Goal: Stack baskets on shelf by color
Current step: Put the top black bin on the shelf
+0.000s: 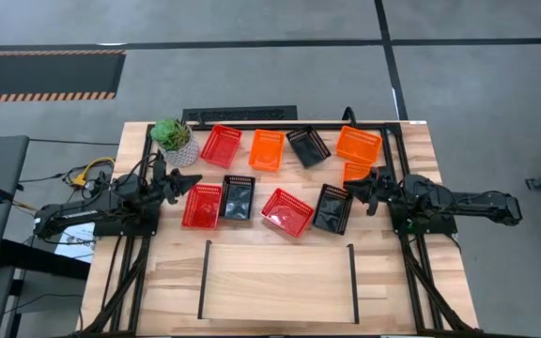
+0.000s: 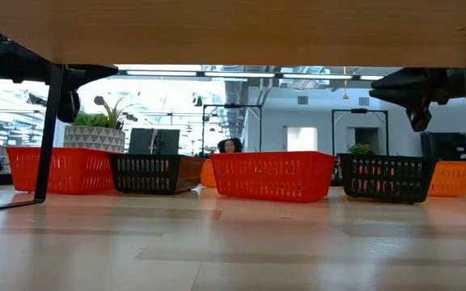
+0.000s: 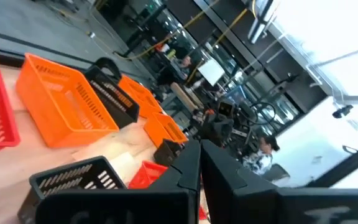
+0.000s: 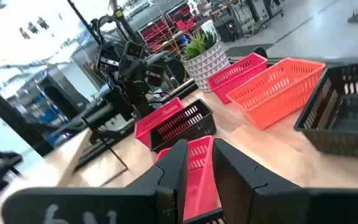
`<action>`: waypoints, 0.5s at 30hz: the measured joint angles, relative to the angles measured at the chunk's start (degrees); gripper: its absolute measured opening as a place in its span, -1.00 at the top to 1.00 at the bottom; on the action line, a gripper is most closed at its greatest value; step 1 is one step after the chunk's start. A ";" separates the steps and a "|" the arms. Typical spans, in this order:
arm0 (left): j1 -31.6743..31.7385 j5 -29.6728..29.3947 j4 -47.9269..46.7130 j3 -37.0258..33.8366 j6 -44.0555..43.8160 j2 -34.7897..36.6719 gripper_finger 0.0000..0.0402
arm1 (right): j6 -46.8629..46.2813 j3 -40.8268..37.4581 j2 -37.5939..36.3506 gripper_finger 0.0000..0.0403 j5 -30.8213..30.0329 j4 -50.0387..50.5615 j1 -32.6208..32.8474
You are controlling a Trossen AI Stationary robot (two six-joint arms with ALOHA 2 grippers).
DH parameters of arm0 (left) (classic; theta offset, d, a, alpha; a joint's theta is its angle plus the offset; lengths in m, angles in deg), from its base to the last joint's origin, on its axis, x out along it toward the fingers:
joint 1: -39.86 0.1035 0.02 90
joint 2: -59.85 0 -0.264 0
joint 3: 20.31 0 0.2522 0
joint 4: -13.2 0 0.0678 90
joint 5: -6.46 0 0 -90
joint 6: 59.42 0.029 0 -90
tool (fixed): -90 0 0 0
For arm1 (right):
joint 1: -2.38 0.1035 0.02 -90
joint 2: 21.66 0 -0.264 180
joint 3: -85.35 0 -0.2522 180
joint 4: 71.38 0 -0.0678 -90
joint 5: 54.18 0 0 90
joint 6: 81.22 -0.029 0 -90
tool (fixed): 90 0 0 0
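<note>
Wooden planks make up my table (image 1: 158,282), with a grey floor around it. Nearest its front edge lies the shelf (image 1: 277,280), a pale board between two thin black rails, with nothing on it. Behind it sit the baskets: a red one (image 1: 201,206), a black one (image 1: 237,198), another red one (image 1: 286,211) and another black one (image 1: 332,207) in a loose row, and farther back a red one (image 1: 221,145), an orange one (image 1: 267,150), a black one (image 1: 308,146) and an orange one (image 1: 358,144), with a smaller orange one (image 1: 356,171) below it. A potted plant (image 1: 174,140) stands at the back left. My left gripper (image 1: 178,185) hangs just left of the red basket, fingers pressed together, holding nothing. My right gripper (image 1: 361,192) hangs just right of the black basket, fingers a little apart, empty.
</note>
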 joint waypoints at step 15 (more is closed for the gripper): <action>0.00 -6.42 -0.05 0.00 0.70 0.00 1.00 | -19.55 0.01 -0.01 0.52 0.04 0.00 0.00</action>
